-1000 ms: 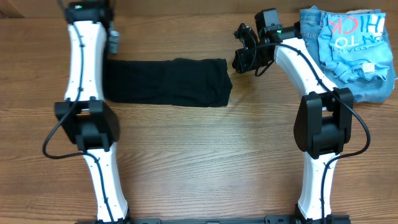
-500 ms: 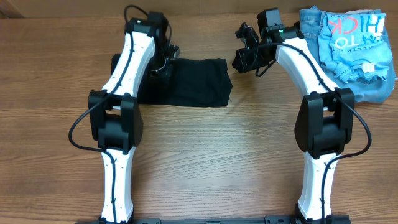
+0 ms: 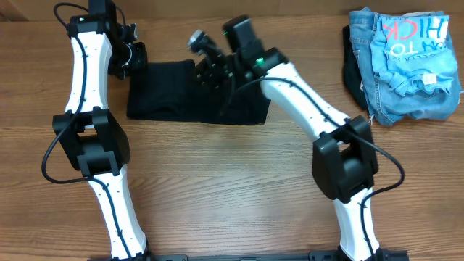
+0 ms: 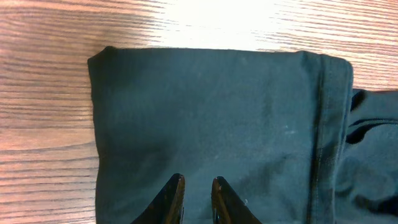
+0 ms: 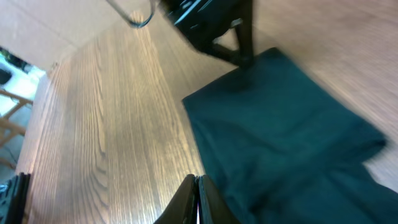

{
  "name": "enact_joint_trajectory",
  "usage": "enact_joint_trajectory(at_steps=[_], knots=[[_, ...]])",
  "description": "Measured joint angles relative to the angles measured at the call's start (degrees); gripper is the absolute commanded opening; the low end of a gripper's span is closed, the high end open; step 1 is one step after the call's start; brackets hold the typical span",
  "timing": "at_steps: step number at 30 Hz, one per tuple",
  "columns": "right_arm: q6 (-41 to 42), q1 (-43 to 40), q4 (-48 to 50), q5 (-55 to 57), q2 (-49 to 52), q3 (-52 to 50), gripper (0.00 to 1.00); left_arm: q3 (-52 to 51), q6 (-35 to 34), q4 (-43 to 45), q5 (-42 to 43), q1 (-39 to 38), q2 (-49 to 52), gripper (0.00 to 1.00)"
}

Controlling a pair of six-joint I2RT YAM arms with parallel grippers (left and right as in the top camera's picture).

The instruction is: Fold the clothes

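The black T-shirt [image 3: 167, 101] lies folded into a long band on the wooden table, at the back middle. My left gripper [image 3: 134, 59] is at its left end; in the left wrist view the jaws [image 4: 197, 186] are slightly apart above the cloth [image 4: 217, 112] and hold nothing. My right gripper [image 3: 206, 69] reaches over the shirt's back edge near the middle. In the right wrist view its jaws [image 5: 197, 182] are shut and empty at the edge of the cloth [image 5: 292, 155]. The left gripper also shows in the right wrist view [image 5: 211, 25].
A pile of blue denim jeans [image 3: 417, 98] with a light blue printed shirt [image 3: 413, 43] on top lies at the back right corner. Bare wooden table [image 3: 232, 181] lies in front of the shirt.
My right arm has swung left from the back right to over the T-shirt. My left arm has moved from the shirt's middle back to its left end.
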Motion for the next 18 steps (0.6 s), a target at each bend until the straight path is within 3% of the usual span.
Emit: enact_joint_trajectory(at_steps=[3,8,11,16,18], knots=[[0.0,3.7,0.8,7.9,3.5,0.0,0.04,-0.2,0.0,0.3,0.3,0.7,0.0,0.21],[-0.2,3.7,3.0,10.8,7.3,0.0,0.04,-0.2,-0.2,1.7,0.4,0.8,0.0,0.22],[-0.2,3.9,3.3,11.5,10.4,0.0,0.04,-0.2,-0.3,2.0,0.4,0.8,0.0,0.34],[-0.2,5.0,2.7,14.3,13.5,0.0,0.04,-0.2,-1.2,2.1,0.4,0.8,0.0,0.30],[-0.2,5.0,2.8,15.5,13.5,0.0,0.04,-0.2,-1.3,2.1,0.4,0.8,0.0,0.33]])
